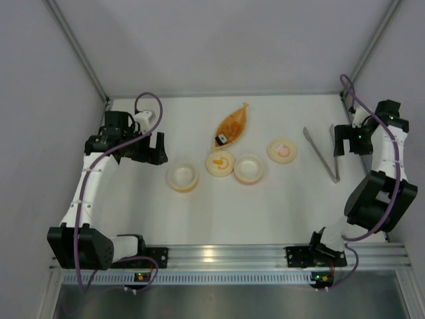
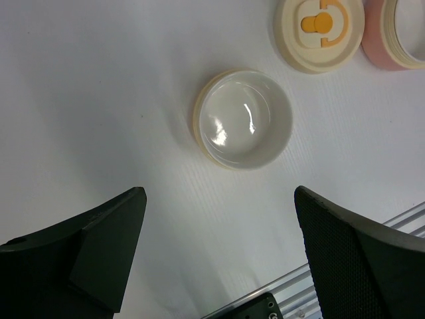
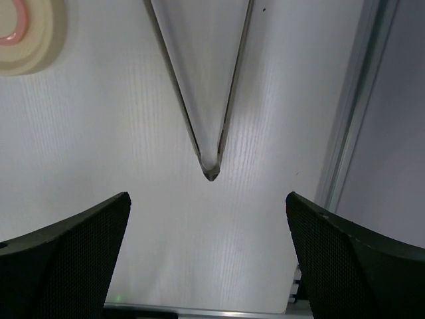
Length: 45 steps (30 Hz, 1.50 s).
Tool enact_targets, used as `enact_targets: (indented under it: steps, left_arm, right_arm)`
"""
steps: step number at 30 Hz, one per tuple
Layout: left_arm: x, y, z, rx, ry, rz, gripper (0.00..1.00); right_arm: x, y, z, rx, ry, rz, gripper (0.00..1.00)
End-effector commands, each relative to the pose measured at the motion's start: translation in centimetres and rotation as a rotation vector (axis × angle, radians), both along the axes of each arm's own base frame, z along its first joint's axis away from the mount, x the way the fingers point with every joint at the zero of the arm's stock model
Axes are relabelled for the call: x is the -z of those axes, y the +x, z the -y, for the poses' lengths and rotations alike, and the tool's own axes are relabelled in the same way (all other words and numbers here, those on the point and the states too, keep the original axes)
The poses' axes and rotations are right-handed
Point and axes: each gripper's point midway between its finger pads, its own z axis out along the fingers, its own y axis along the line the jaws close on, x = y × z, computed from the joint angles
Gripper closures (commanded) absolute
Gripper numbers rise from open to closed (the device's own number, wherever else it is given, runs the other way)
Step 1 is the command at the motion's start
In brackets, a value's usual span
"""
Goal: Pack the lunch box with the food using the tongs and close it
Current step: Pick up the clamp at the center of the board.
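Observation:
The lunch box lies in pieces mid-table: a yellow-rimmed bowl [image 1: 182,177] [image 2: 244,119], a yellow lid [image 1: 220,163] [image 2: 320,30], a pink bowl [image 1: 249,168] [image 2: 402,33] and a pink-marked lid [image 1: 282,150] [image 3: 23,33]. The food's black block with a white patch [image 1: 222,139] sits on the orange leaf-shaped tray [image 1: 234,121]; I cannot tell any orange lump from the tray. The grey tongs [image 1: 322,153] [image 3: 210,171] lie flat at the right, joint toward me. My left gripper [image 1: 157,147] [image 2: 219,199] hangs open left of the yellow-rimmed bowl. My right gripper [image 1: 340,139] [image 3: 207,199] hangs open beside the tongs, holding nothing.
A metal frame post [image 3: 355,100] runs along the table's right edge, close to the right gripper. The aluminium rail [image 1: 219,256] [image 2: 398,222] with the arm bases lines the near edge. Grey walls close the table in at the left, back and right.

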Motion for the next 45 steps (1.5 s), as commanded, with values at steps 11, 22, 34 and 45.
enact_targets:
  steps: [11, 22, 34, 45]
  left_arm:
    - [-0.8, 1.7, 0.8, 0.054, -0.021, 0.022, 0.02]
    - [-1.3, 2.7, 1.3, 0.071, -0.050, 0.037, 0.02]
    - [-0.2, 3.8, 1.6, 0.085, -0.060, 0.018, 0.02]
    - [0.6, 5.2, 2.3, 0.088, -0.104, 0.004, 0.02]
  right_arm:
    - [4.7, -0.9, 0.5, -0.045, 0.013, -0.214, 0.01]
    - [9.1, 0.0, 1.0, -0.047, -0.100, -0.314, 0.01]
    - [13.1, 2.9, 0.5, -0.023, -0.103, -0.263, 0.01]
    - [14.3, 7.1, -0.2, -0.012, -0.056, -0.187, 0.01]
